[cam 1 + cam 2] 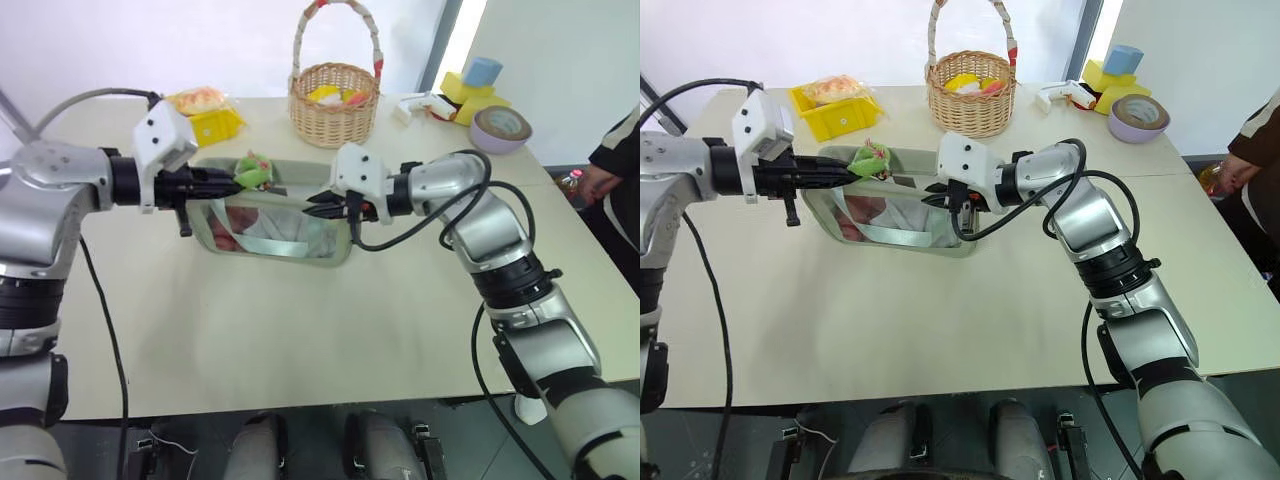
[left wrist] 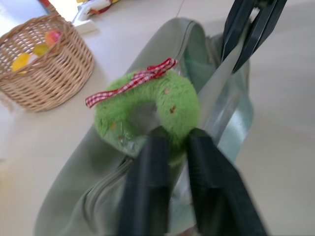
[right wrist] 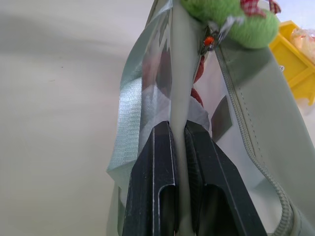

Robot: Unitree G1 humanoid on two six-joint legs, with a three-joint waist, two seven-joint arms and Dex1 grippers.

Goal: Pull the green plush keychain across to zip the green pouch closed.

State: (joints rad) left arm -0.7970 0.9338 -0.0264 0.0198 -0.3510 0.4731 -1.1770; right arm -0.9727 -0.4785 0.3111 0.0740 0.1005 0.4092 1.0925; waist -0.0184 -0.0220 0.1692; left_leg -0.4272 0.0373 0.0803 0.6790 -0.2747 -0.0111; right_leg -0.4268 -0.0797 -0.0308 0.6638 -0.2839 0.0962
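We see the green plush keychain (image 2: 147, 110) as fuzzy pile with a woven checked ribbon; the green pouch (image 1: 300, 250) is matt soft cloth with a glossy clear plastic window. The basket (image 1: 333, 100) is rough wicker, the tabletop (image 1: 300, 340) smooth and matt.

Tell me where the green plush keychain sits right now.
In the head views, the green plush keychain is at the top edge of the green pouch, toward its left end, at the left gripper's fingers, in front of the wicker basket.
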